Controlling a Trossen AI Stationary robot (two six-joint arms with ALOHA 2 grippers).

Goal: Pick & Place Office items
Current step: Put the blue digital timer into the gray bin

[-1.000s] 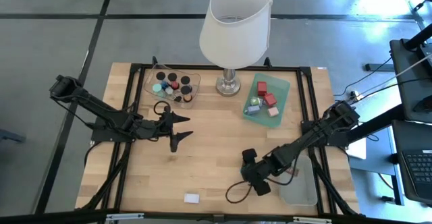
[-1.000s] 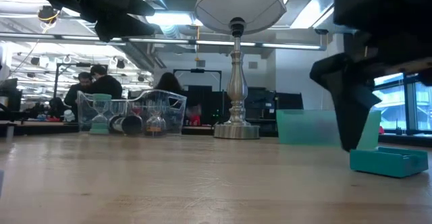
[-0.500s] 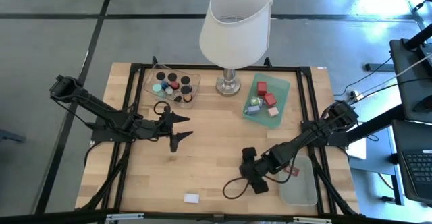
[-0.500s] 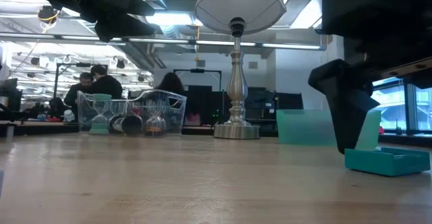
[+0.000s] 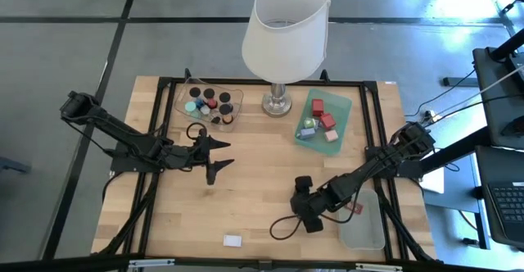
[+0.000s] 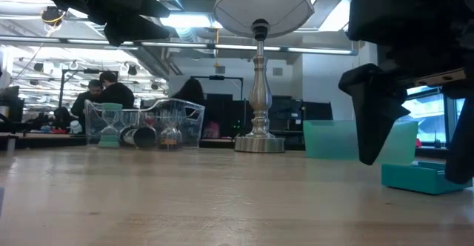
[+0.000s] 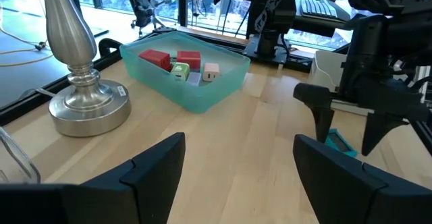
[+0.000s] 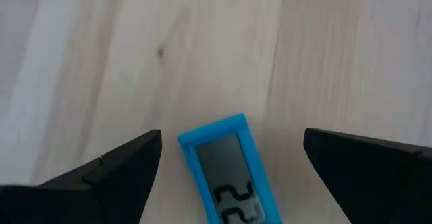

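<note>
1. Left gripper (image 5: 214, 156) hovers over the table's (image 5: 262, 198) left-centre, fingers spread, holding nothing.
2. Clear tray (image 5: 210, 106) at the back left holds black caps (image 5: 210, 94) and small coloured pieces; lamp (image 5: 284, 28) stands just beside it.
3. Green tray (image 5: 324, 120), right of the lamp, holds red blocks (image 5: 322, 114) and pale bits.
4. Right gripper (image 5: 309, 215) hangs low near the front right, fingers spread wide over a flat teal tag (image 8: 229, 173) on the wood; tag untouched.
</note>
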